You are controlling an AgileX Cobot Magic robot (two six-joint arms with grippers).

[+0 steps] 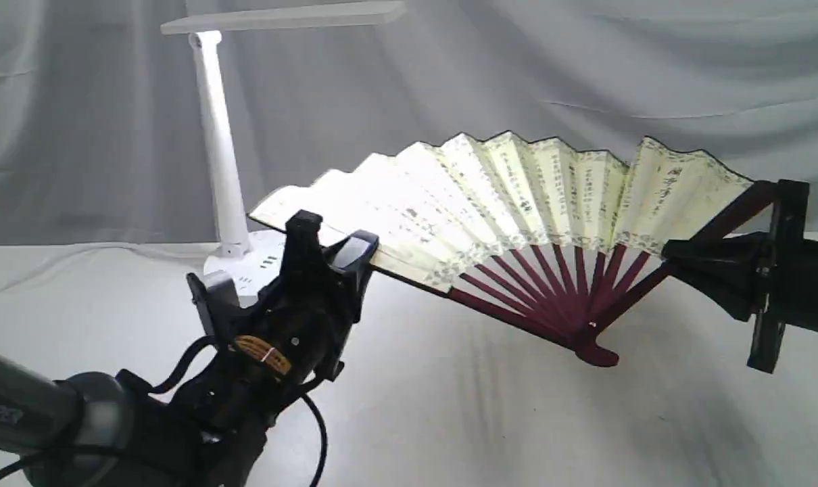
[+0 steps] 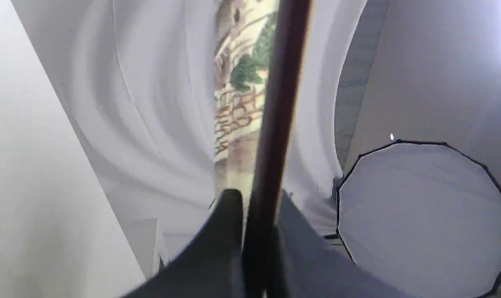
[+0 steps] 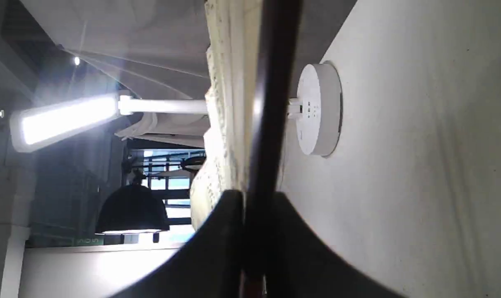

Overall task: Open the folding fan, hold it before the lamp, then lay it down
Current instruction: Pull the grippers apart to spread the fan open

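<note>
PIPER-lettered arm's (image 1: 17, 412) left gripper (image 1: 334, 245) and right gripper (image 1: 683, 260) clamp the folding fan (image 1: 517, 196), calligraphy probably illegible.

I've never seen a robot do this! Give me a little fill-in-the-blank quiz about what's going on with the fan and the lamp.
1. The folding fan has its pleats spread ____, not folded shut.
2. The left claw and the right claw each pinch one outer stick, so ____ claws hold it.
3. The lamp has a glowing head in the right wrist view, so it is switched ____.

Missing words: open; two; on
</note>
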